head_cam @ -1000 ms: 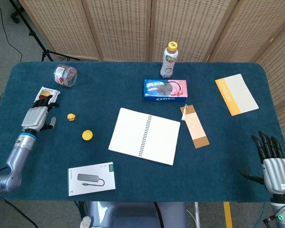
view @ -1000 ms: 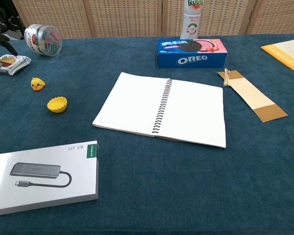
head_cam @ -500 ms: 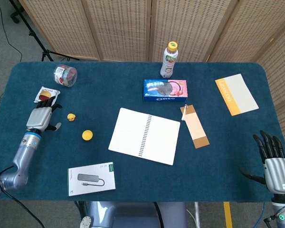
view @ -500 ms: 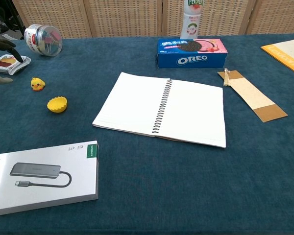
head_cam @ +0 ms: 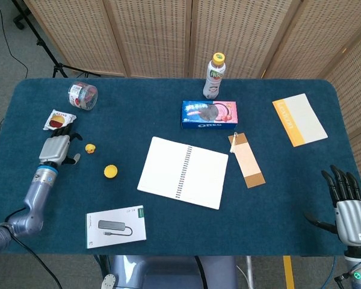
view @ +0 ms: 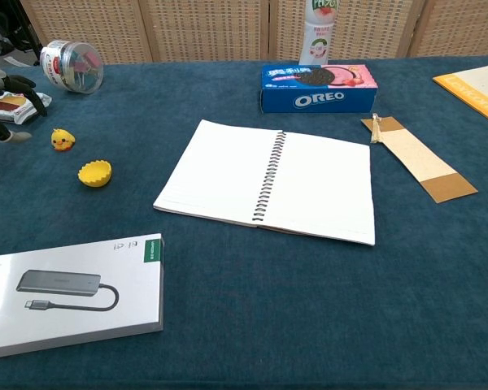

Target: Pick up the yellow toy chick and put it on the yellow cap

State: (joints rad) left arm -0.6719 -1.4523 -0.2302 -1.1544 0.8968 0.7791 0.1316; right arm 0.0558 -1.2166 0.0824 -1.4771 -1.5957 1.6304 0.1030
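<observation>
- Left hand (head_cam: 57,149): at the left side of the table (head_cam: 168,241), forearm running up from the lower-left corner, palm down, fingers pointing towards the far edge. Fingers are apart and slightly curled; it holds nothing. In the chest view only the fingers and part of the palm enter at the left edge.
- Snack packet (head_cam: 58,119): lies just beyond the left hand's fingers, flat on the cloth.
- Clear jar (head_cam: 82,95): on its side, further back near the far-left corner.
- Yellow toy chick (head_cam: 91,147): upright on the cloth just to the right of the left hand, near it but not touching.
- Yellow cap (head_cam: 111,171): near the chick, nearer the front edge and slightly right, open side up, nothing in it.
- Boxed hub (head_cam: 116,226): flat near the front edge.
- Spiral notebook (head_cam: 182,172): lying open at the centre of the table.
- Oreo box (head_cam: 209,113): behind the notebook, with a bottle (head_cam: 214,76) standing upright beyond it.
- Brown bookmark (head_cam: 246,159): flat, to the right of the notebook.
- Orange-edged booklet (head_cam: 299,118): flat near the far-right corner.
- Right hand (head_cam: 346,201): at the lower-right corner, above the table, fingers extended upward and apart, thumb out to the side, holding nothing.
</observation>
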